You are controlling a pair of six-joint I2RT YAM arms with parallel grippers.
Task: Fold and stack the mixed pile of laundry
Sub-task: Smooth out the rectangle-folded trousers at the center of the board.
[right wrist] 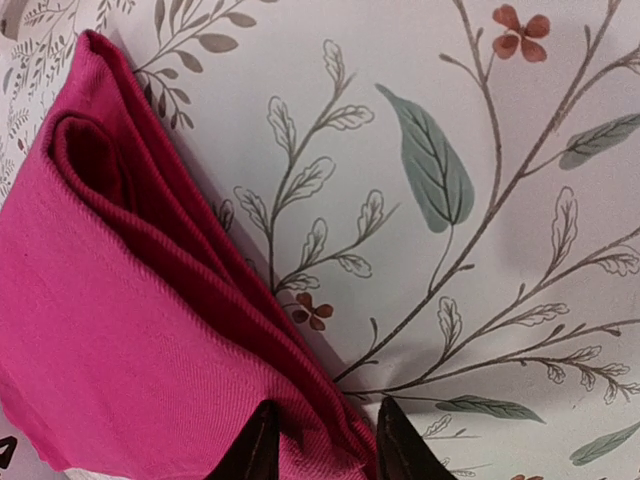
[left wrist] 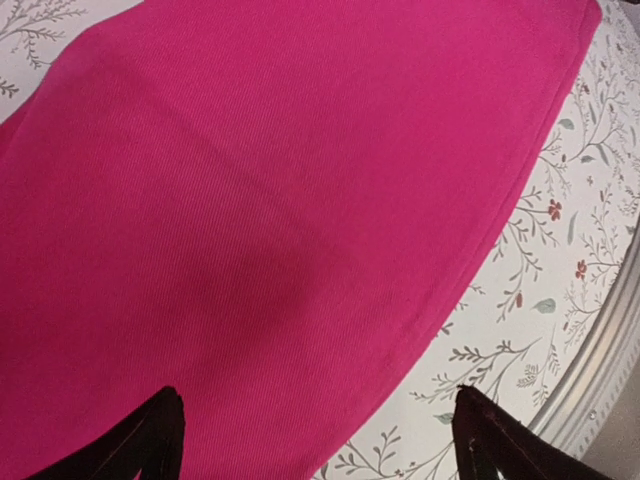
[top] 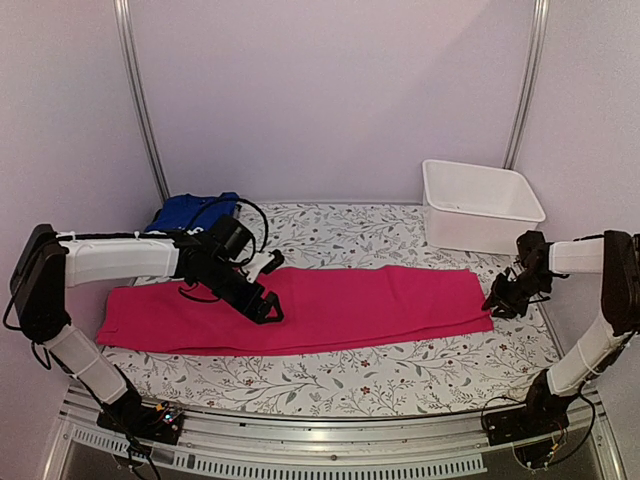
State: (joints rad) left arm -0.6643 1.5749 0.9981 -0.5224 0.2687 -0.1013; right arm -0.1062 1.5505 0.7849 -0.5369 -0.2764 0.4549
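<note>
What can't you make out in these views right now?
Top view: blue garment partly hidden behind left arm; shape unclear.
Right wrist view: right end effector cropped by bottom edge; grip on pink garment unclear.
Left wrist view: left end effector cropped too; contact with pink garment unclear.

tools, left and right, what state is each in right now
Left tool: open, holding nothing, over the pink garment.
Right tool: nearly closed astride the pink garment's folded edge; grip cannot be told.
</note>
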